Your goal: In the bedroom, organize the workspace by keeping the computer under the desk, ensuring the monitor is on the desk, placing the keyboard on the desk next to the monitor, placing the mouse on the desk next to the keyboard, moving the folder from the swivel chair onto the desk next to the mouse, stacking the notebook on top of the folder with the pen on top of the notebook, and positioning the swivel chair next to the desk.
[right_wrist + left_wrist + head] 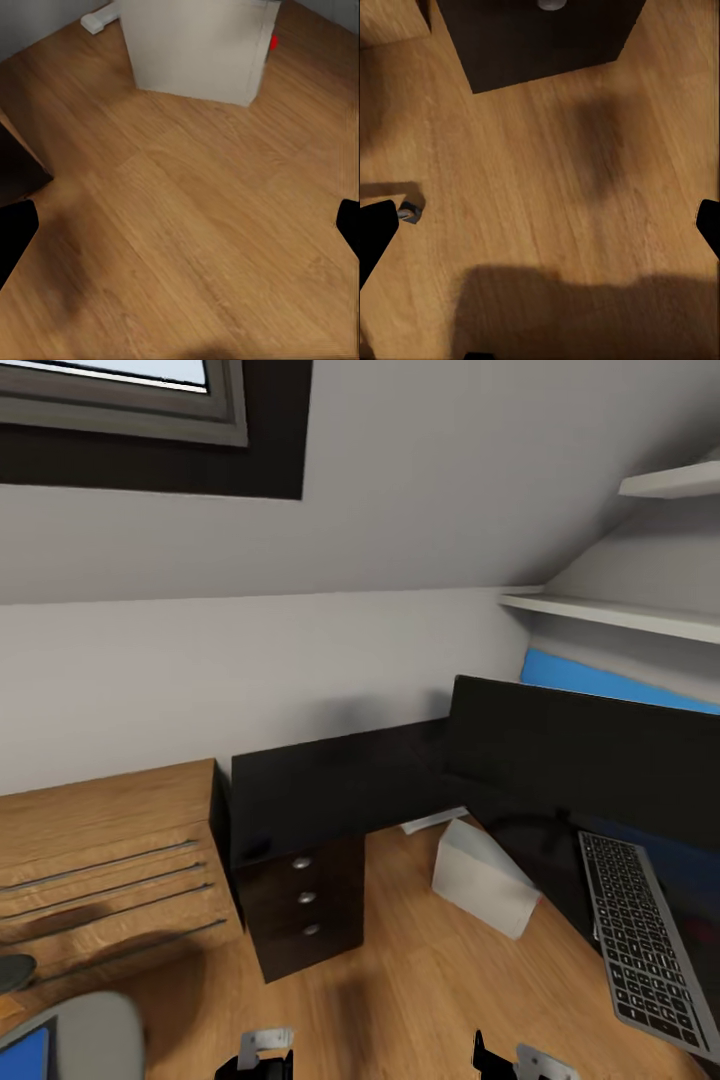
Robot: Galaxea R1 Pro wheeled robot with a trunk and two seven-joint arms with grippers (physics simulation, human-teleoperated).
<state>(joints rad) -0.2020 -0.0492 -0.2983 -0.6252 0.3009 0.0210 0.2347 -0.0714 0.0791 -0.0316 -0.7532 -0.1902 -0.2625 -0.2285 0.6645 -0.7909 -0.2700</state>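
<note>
A: Far left first, what's there?
B: One low wooden shelf unit (100, 860) against the white wall, and the grey chair (85, 1035) seat cut by the lower left corner with a blue folder (22, 1055) lying on it at the frame edge.
A: Then?
B: One black drawer block (305, 900) with three round silver knobs, under the black desk (340, 785) top. Its lower corner meets bare wood floor (400, 1000).
A: Open room?
B: Wide bare floor strip between the drawers and the grey computer (485, 880), running down to both grippers. Computer sits on the floor under the desk, by the back wall; in the right wrist view it has a red spot (273, 42) on one side.
A: On the desk?
B: One monitor (590, 760), wide and black, cut by the right edge. One keyboard (640, 945) just below it, lying along the desk toward the right edge. Two white wall shelves (620, 615) above.
A: Grippers?
B: Left gripper (540, 225) spread wide, empty, over floor near the drawer base. Right gripper (180, 229) spread wide too, empty, over floor short of the computer.
</note>
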